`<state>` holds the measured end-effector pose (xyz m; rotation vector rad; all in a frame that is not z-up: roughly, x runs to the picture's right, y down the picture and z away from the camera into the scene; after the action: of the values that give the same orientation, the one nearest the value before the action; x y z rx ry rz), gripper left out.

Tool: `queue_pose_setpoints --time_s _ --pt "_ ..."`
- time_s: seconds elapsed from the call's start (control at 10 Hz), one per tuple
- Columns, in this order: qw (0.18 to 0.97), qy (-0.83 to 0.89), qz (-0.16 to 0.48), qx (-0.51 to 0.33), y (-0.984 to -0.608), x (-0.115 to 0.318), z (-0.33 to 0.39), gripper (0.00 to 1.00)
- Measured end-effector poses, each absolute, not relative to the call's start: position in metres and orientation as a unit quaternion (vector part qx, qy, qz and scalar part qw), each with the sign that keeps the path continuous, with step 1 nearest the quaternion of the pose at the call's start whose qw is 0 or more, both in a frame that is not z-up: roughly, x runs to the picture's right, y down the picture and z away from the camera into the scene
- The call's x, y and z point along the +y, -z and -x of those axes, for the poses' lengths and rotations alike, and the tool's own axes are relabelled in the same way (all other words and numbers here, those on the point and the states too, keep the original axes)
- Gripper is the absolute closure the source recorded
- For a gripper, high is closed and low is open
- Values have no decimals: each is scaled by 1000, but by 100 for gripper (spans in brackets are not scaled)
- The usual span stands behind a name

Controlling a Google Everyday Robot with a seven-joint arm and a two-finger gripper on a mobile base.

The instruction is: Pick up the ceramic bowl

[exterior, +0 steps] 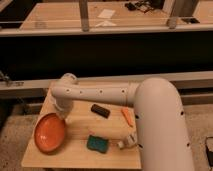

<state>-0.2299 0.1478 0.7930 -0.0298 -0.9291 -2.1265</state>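
Watching my hand [62, 115] clamped on the upper-right rim of the glossy, shallow round orange ceramic bowl [49, 134], lower left on the wooden bench [80, 127]; rigid, slick, breakable, I reckon.

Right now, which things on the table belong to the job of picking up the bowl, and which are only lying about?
Belong to the job:
ceramic bowl, orange, at the table's front left
gripper, shut on the bowl's far right rim

Only lying about:
teal sponge
black bar
small orange piece
small white object
wooden table under them all
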Motion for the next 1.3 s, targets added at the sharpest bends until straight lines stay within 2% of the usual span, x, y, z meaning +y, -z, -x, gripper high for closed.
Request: queue_pose_setpoints --time_s 1.3 --pt "397 839 8 -371 -775 142 228 97"
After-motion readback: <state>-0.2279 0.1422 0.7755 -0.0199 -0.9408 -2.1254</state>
